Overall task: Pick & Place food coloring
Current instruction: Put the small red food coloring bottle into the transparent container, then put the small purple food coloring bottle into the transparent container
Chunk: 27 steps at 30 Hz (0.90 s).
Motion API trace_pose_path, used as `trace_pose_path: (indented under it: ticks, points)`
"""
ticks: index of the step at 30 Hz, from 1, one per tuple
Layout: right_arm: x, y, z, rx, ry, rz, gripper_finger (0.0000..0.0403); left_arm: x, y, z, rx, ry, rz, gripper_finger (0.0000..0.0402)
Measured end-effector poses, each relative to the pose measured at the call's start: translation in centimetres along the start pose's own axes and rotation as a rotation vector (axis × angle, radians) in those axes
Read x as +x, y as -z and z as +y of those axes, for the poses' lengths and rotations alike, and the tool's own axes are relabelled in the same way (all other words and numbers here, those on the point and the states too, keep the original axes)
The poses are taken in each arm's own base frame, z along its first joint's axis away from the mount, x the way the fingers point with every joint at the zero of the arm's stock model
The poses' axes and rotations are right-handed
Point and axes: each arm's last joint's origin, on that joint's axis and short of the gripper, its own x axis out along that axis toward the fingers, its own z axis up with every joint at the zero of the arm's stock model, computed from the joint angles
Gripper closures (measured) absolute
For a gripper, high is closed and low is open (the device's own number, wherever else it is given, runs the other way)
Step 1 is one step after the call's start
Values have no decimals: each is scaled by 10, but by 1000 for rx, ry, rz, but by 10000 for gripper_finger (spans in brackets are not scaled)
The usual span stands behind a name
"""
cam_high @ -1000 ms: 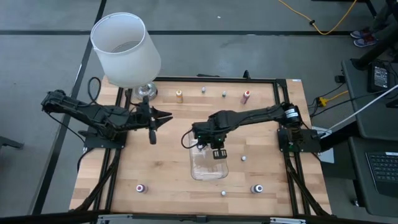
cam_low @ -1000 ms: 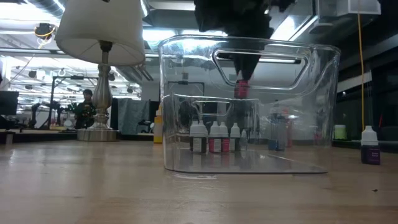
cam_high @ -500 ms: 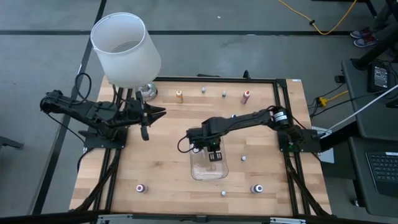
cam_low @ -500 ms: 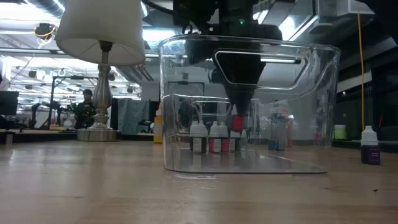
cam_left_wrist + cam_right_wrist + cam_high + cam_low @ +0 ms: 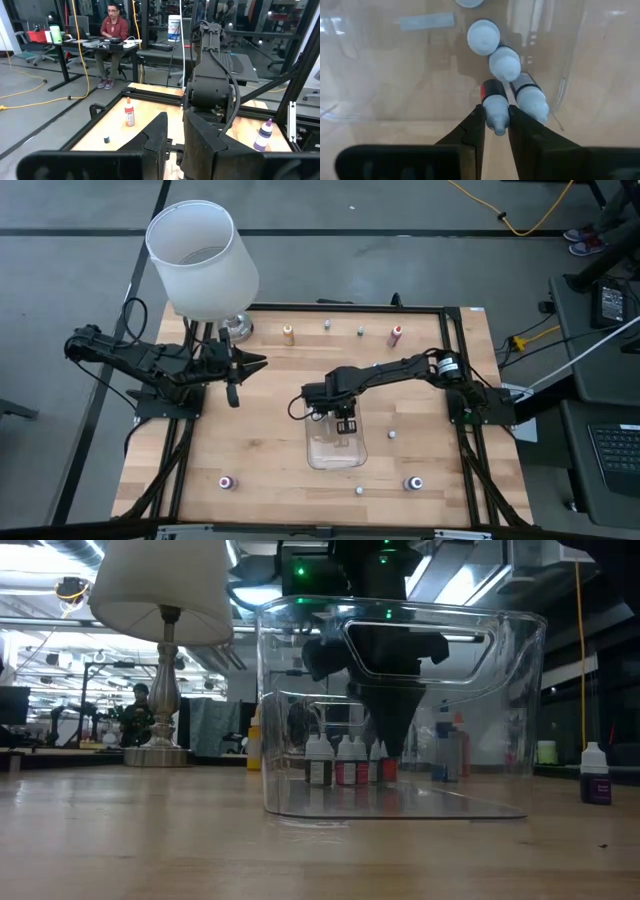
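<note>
Lowered since a second ago: the right gripper [image 5: 391, 745] has gone from above the rim to deep inside the clear plastic tray [image 5: 500, 720], carrying a red food coloring bottle [image 5: 493, 101] whose pale cap is pinched between its narrowly set fingers [image 5: 471, 131]. That bottle now sits at the tray floor, touching the row already there. The right wrist view shows four other pale round caps in the tray beside it; the low view shows the bottles [image 5: 345, 761] standing upright in a line. The tray is a smooth, transparent, rounded rectangle with a handle slot. Across the wooden table [image 5: 260, 450], eight loose bottles can be counted: four along the far edge, among them an orange one [image 5: 288, 333] and a pink one [image 5: 396, 335]. The left gripper [image 5: 243, 367] waits near the lamp [image 5: 203, 260], its fingers close together and empty.
</note>
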Motion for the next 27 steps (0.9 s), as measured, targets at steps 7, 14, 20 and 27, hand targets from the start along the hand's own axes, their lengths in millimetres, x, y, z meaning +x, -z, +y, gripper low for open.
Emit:
trace_pose_path:
  ticks: [7, 14, 20, 27]
  points:
    - [0, -4, 0, 1, 0, -37, 324, 0, 0, 0, 1, 0, 2, 343]
    - [0, -3, 0, 4, -1, -27, 296, 0, 1, 0, 1, 0, 13, 343]
    - [-2, 0, 0, 5, -4, 1, 280, 0, 2, 0, 2, 0, 16, 343]
    - [-36, 0, 1, 28, -4, -27, 264, 0, 4, 0, 15, -3, 36, 343]
